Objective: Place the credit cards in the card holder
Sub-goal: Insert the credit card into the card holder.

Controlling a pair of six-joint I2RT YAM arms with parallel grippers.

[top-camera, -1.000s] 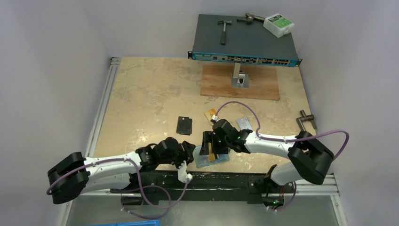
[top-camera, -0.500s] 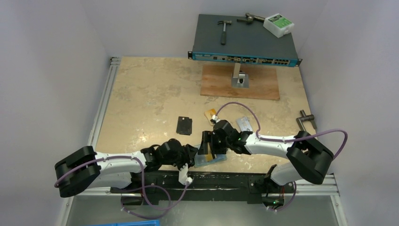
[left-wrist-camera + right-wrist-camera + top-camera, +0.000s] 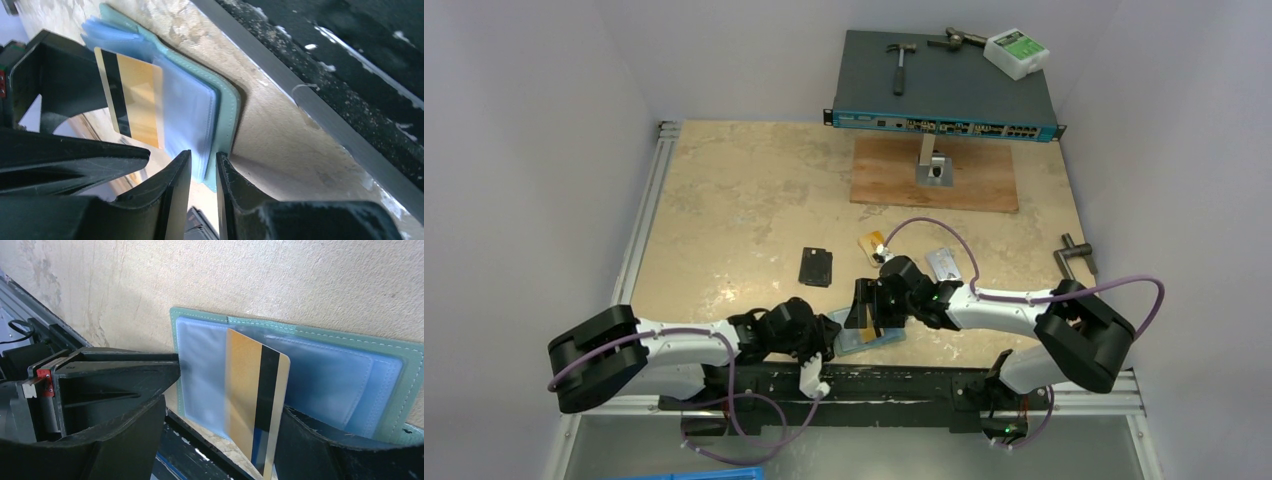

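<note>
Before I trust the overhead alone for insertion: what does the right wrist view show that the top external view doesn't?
Right wrist only: the card holder's clear blue sleeves. Top external only: a stack of black cards, a silver card and an orange card lying loose. Both: the card holder lying open with the gold card at it.

No readable text anywhere. On the gold card (image 3: pixel 245 390) only a black magnetic stripe, no print. Green label on the white box (image 3: pixel 1016 52) and port markings on the network switch (image 3: pixel 964 90) are too small to read.
</note>
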